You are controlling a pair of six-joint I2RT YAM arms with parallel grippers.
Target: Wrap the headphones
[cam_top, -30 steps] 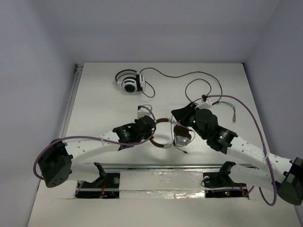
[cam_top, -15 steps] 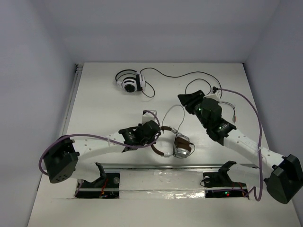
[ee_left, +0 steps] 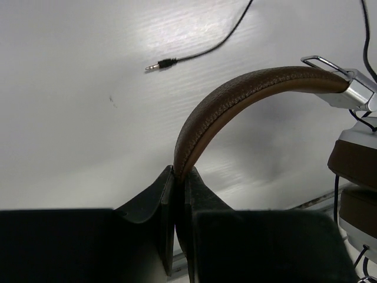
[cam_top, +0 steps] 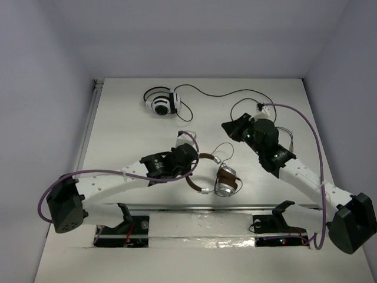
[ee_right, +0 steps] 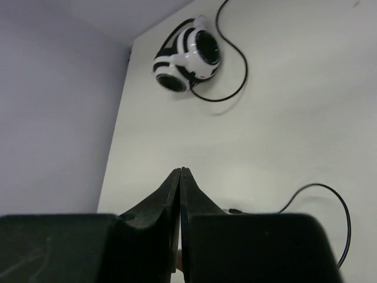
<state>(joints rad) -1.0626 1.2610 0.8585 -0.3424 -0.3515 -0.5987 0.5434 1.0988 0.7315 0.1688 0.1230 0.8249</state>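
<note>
Near the front edge of the white table [cam_top: 118,130], just beyond the metal rail [cam_top: 194,207]: the headphones [cam_top: 225,180], brown-and-silver ear cups stacked together, band arcing off to the left. Left gripper [ee_left: 179,172] clamped on the brown headband [ee_left: 247,88], fingers pinching its edge; band rising out of the jaws and curving right to a silver slider [ee_left: 353,88]. Thin dark cable [cam_top: 219,147] looping up from the cups toward the right arm. Jack plug [ee_left: 154,66] lying loose on the table beyond the band. Farther back, right gripper [ee_right: 180,172] hovering above the table, fingers pressed together tip to tip; cannot tell whether the thin cable is caught between them. At the far left, white-and-black headphones [ee_right: 187,56], black cable [ee_right: 235,71] curling beside them, well apart from both grippers.
</note>
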